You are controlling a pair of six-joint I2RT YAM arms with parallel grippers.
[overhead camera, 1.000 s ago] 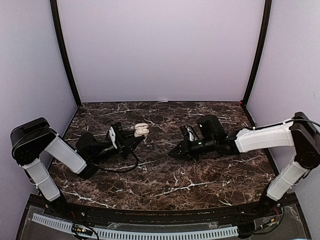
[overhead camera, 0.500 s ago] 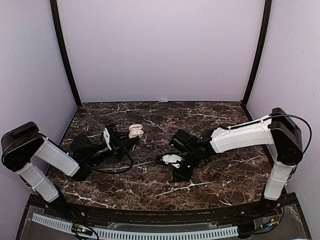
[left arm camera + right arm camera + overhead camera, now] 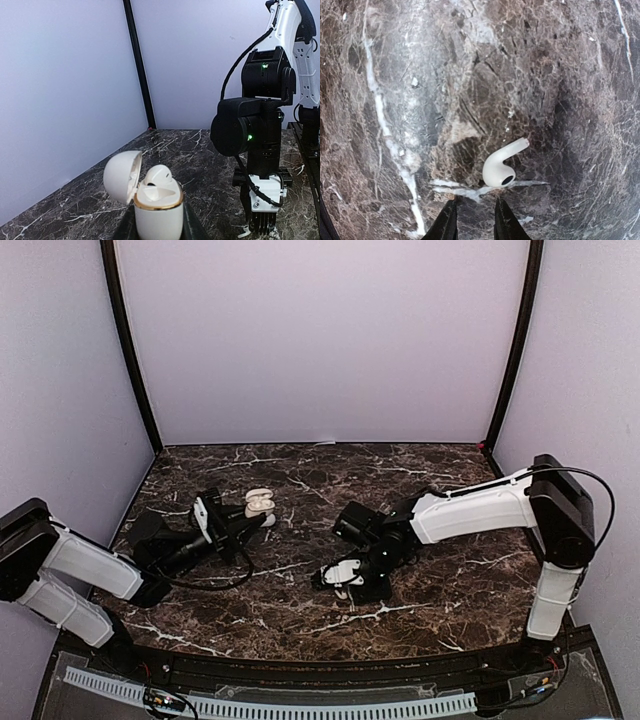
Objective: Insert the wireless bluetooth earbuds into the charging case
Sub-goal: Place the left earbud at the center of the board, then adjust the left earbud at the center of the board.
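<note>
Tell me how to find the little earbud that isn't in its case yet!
Start at the dark marble table and follow the white right arm down to its tip. Just ahead of its jaws, a white earbud lies on the stone. The other earbud sits inside the open charging case; this one lies loose.

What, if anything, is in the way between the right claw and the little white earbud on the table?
Nothing visible. The earbud lies alone on the bare marble table, just beyond the right gripper, whose fingers stand a little apart with nothing between them.
</note>
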